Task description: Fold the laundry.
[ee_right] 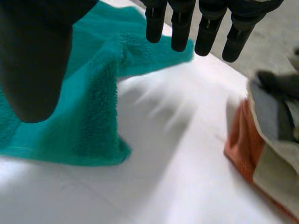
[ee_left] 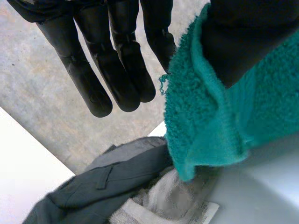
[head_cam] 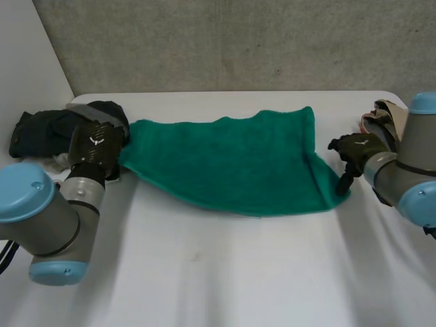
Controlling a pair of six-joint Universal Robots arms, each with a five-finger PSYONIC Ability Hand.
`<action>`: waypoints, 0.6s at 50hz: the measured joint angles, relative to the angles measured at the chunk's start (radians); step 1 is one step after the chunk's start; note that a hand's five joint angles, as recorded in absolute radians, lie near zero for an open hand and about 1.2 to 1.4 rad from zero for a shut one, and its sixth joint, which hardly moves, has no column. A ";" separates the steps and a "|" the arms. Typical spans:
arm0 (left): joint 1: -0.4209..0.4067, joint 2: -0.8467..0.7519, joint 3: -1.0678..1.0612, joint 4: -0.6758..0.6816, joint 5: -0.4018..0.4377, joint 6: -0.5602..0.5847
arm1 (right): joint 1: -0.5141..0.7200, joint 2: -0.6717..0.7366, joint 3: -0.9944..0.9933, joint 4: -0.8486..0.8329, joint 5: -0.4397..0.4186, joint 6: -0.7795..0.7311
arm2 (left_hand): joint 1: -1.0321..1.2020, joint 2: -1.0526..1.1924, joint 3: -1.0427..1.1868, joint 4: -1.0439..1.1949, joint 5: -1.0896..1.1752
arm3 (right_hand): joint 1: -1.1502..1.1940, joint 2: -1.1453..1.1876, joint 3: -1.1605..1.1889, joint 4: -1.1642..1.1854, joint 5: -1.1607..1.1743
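teal terry towel (head_cam: 231, 163) spread on white table (head_cam: 204, 272), long axis running hand to hand | left hand (head_cam: 95, 143) pinching its left corner | right hand (head_cam: 354, 151) fingers straight, grasping nothing, just beside right edge

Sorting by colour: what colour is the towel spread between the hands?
The towel is teal green; head view.

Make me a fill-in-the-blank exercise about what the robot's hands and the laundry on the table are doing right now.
1. The left hand pinches one end of the towel, whose colour is ___.
2. The right hand, fingers straight, holds ___.
3. The clothes pile beside the right hand has an ___ cloth at its bottom.
Missing words: green; nothing; orange.
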 measured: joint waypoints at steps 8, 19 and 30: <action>0.004 0.114 -0.038 0.000 0.043 -0.004 | -0.116 -0.124 0.020 0.097 -0.085 0.109 | 0.000 0.000 0.000 0.000 0.000 | 0.000 0.000 0.000 0.000 0.000; 0.006 0.147 -0.044 0.001 0.059 -0.007 | -0.155 -0.200 0.131 0.207 -0.250 -0.113 | 0.000 0.000 0.000 0.000 0.000 | 0.004 0.034 0.042 0.029 0.079; 0.000 0.141 -0.017 0.007 0.057 -0.007 | -0.147 -0.217 0.377 -0.040 -0.248 -0.242 | 0.000 0.000 0.000 0.000 0.000 | 0.126 0.126 0.144 0.133 0.176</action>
